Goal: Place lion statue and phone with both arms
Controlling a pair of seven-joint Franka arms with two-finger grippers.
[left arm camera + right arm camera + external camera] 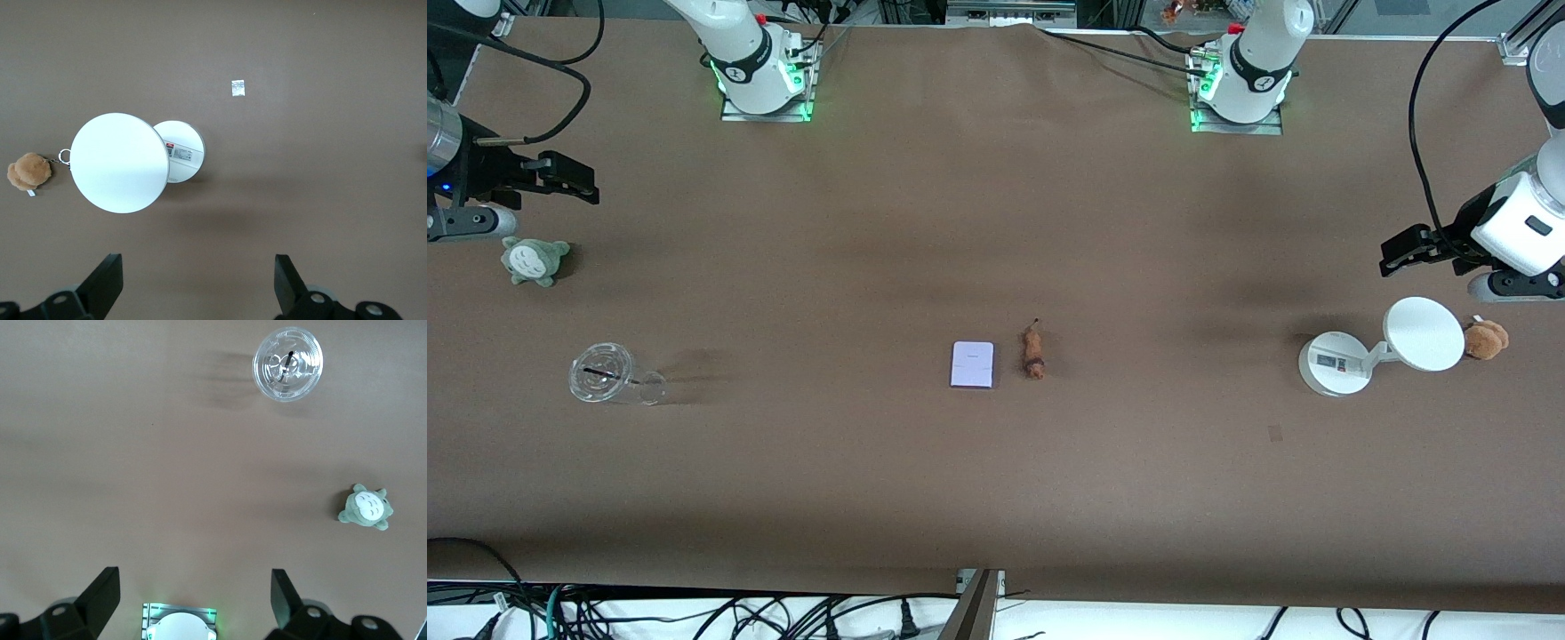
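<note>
The phone (pixel 972 364), a flat pale lavender rectangle, lies at the middle of the table. The lion statue (pixel 1033 352), a slim brown figurine with a thin dark tail tip, lies right beside it toward the left arm's end. The two are apart. My left gripper (pixel 1392 253) is open and empty, up over the left arm's end of the table; its wrist view (pixel 199 280) shows bare table between the fingers. My right gripper (pixel 587 182) is open and empty over the right arm's end, also seen in its wrist view (pixel 195 597). Neither wrist view shows the phone or the lion.
A white round-based device with a disc (pixel 1423 333) and a fluffy brown plush (pixel 1485 340) sit under the left gripper. A green plush (pixel 534 260) and a clear plastic cup (pixel 605 373) lie at the right arm's end. The arm bases (pixel 765 84) stand along the table's edge farthest from the front camera.
</note>
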